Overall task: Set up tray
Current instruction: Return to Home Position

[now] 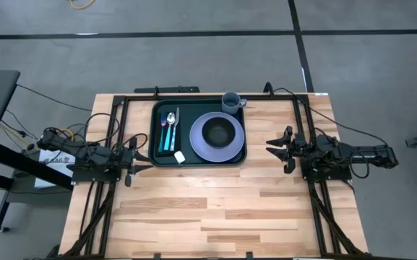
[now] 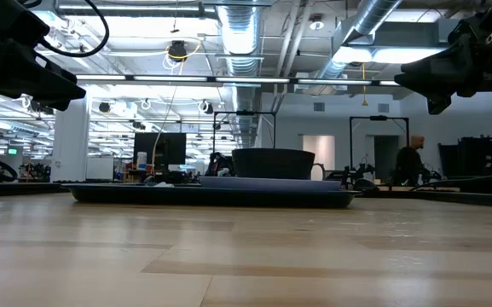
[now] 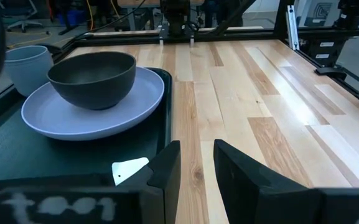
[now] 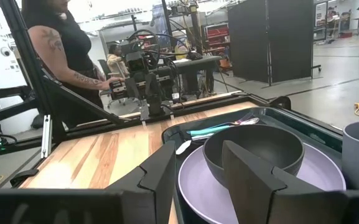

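The dark green tray point(image 1: 162, 154) lies flat on the far middle of the wooden table. On it a lavender plate point(image 1: 198, 143) carries a dark bowl point(image 1: 220, 131). Teal-handled cutlery and a spoon point(image 1: 170, 128) lie on the tray's left part, with a small white piece point(image 1: 179, 156) near its front rim. A blue-grey cup point(image 1: 231, 101) stands at the tray's far right corner. My left gripper point(image 1: 142, 160) waits open just left of the tray's near left corner. My right gripper point(image 1: 272, 144) waits open to the right of the tray. Nothing is between either pair of fingers point(image 3: 167, 167) point(image 4: 249, 169).
Black frame rails point(image 1: 118, 137) run along the table's left, right and far sides. The near half of the wooden table point(image 1: 208, 213) is bare wood. In the right wrist view a person point(image 4: 61, 56) stands beyond the table's left side.
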Action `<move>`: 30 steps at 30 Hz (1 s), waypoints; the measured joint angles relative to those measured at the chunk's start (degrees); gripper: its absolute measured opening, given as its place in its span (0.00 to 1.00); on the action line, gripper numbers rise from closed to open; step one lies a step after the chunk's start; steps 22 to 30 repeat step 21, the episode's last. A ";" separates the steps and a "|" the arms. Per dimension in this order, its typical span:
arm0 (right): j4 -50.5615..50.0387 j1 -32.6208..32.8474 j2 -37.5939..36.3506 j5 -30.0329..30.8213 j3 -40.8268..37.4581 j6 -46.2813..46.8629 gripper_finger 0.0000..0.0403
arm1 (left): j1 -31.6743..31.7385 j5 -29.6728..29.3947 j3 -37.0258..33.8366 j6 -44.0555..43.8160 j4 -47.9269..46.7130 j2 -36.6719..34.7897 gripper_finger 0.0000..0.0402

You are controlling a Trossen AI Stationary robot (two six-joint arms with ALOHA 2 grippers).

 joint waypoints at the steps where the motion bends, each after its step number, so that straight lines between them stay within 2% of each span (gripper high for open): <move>1: 0.01 0.02 0.00 0.00 0.00 0.01 0.30 | 0.00 0.01 0.00 -0.19 0.00 0.00 0.22; 30: -0.01 0.01 0.00 0.00 0.00 0.00 0.30 | 0.00 0.01 -0.04 -0.01 -0.09 0.00 0.22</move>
